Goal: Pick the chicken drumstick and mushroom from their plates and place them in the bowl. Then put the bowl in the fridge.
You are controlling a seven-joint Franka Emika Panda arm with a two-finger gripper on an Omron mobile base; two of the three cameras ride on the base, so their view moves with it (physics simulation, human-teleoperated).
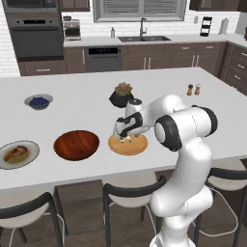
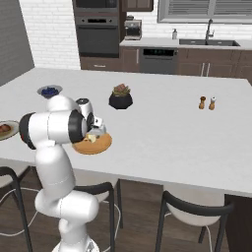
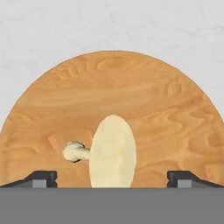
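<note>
Hovering over the wooden plate [image 3: 166,109], the wide-open, empty hand [image 3: 112,177] straddles the mushroom [image 3: 111,151], which lies on its side, stem pointing toward one finger.

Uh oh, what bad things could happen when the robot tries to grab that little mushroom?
1. The mushroom lies on its side on the wooden plate, so the open gripper jaws might pinch its cap edge and make it roll or pop out.
2. The gripper sits low over the plate and could push down on it and slide it along the counter.
</note>
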